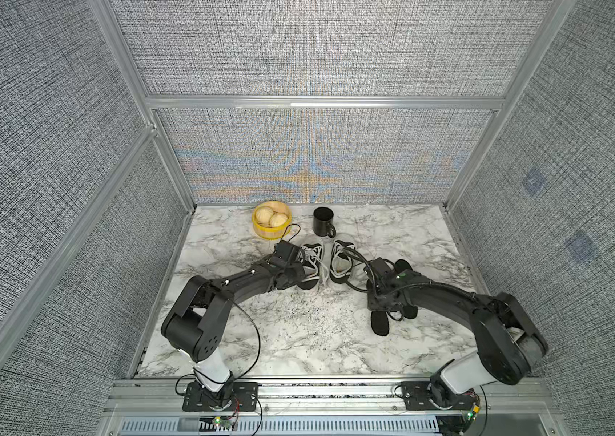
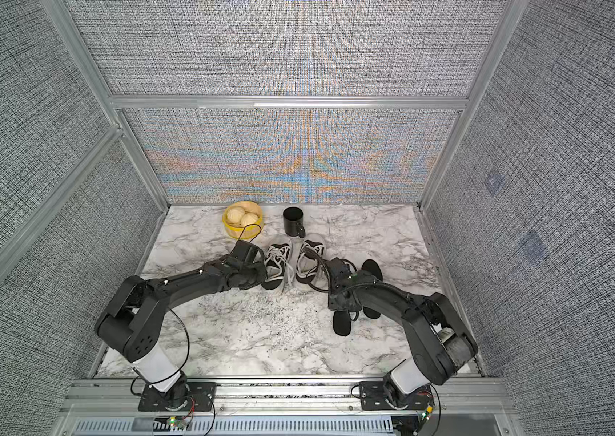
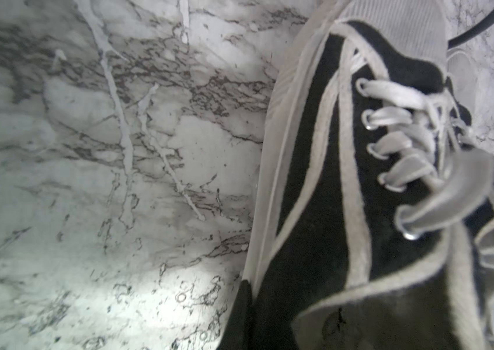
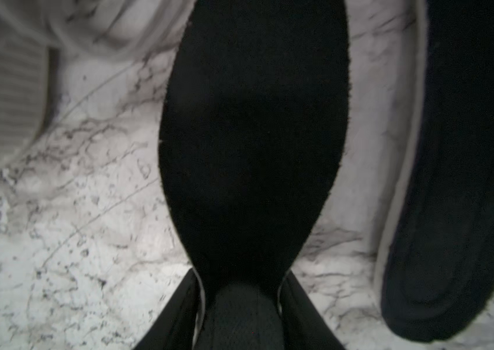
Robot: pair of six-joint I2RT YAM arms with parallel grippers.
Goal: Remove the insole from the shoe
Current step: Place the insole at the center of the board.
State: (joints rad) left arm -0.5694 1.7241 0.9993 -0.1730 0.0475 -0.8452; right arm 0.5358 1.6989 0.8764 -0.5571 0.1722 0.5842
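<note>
Smooth marble-patterned table; a canvas shoe and a second shoe, black with white laces, stand just before the mug, toes toward it; the left gripper is closed, seemingly on the shoe's heel edge, probably to steady it; the right gripper is letting go of the narrow end of a flat, fuzzy black insole, already outside, farther from the mug, beside a second insole.

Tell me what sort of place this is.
Probably a robot test cell, not a home: grey fabric panels in aluminium framing enclose a marble-patterned table, with a left arm and right arm bolted to a front rail.
</note>
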